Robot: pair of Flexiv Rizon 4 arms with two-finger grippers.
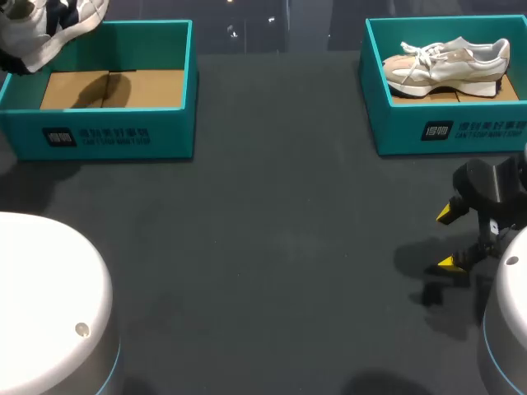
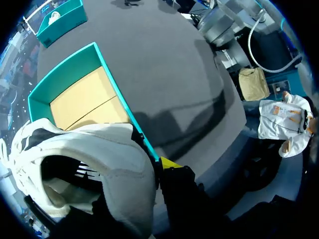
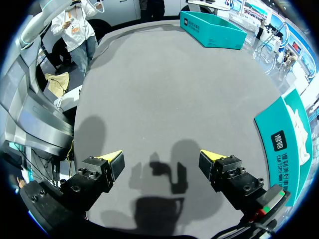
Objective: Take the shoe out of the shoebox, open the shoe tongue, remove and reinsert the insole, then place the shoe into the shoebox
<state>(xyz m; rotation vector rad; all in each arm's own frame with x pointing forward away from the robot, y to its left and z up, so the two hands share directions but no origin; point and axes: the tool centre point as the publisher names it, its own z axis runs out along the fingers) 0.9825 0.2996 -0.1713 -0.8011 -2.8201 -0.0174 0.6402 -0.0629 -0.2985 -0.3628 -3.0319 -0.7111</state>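
- Left wrist view: the left gripper [image 2: 158, 167] is clamped on the collar of the white shoe [image 2: 94, 149], holding it above the left shoebox [image 2: 117, 94], whose cardboard floor is bare.
- Right wrist view: the right gripper [image 3: 162, 164] hangs spread wide over the table [image 3: 164, 89], holding nothing.
- Progress, as judged: the shoe is out of the shoebox; tongue, insole and return remain.

Bright overhead light, soft shadows beneath
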